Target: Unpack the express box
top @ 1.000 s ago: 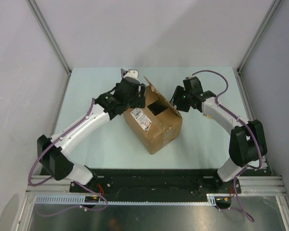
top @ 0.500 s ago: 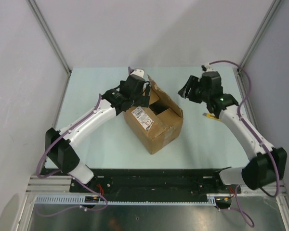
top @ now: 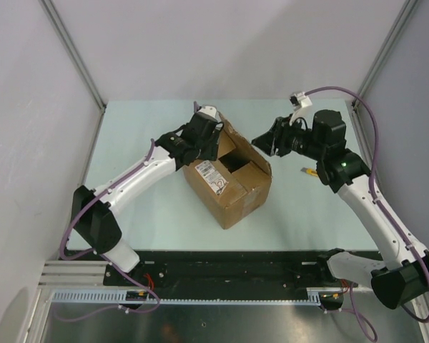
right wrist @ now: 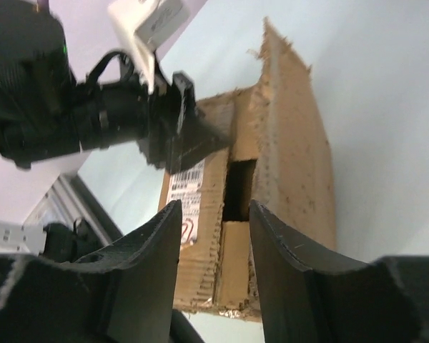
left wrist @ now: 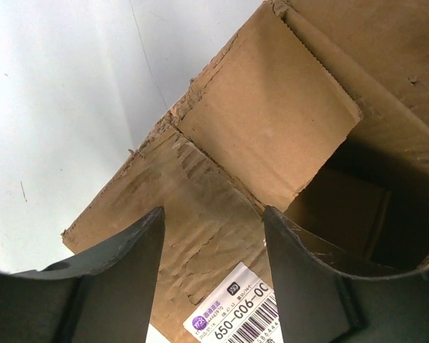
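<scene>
Both pincers open at the express box, top flaps parted.

My left pincer (left wrist: pixel 213 214) hangs agape and empty right above the express box (top: pixel 229 175). My right pincer (right wrist: pixel 214 207), jaws apart and holding nothing too, sits off the box's far-right corner, looking along it. Below my left fingers the flaps part on a dark hollow, and I can't make out what's inside. The white label (left wrist: pixel 232 314) shows just beneath. Under the box lies the pale table (top: pixel 300 207), with grey walls (top: pixel 236 43) all round.
</scene>
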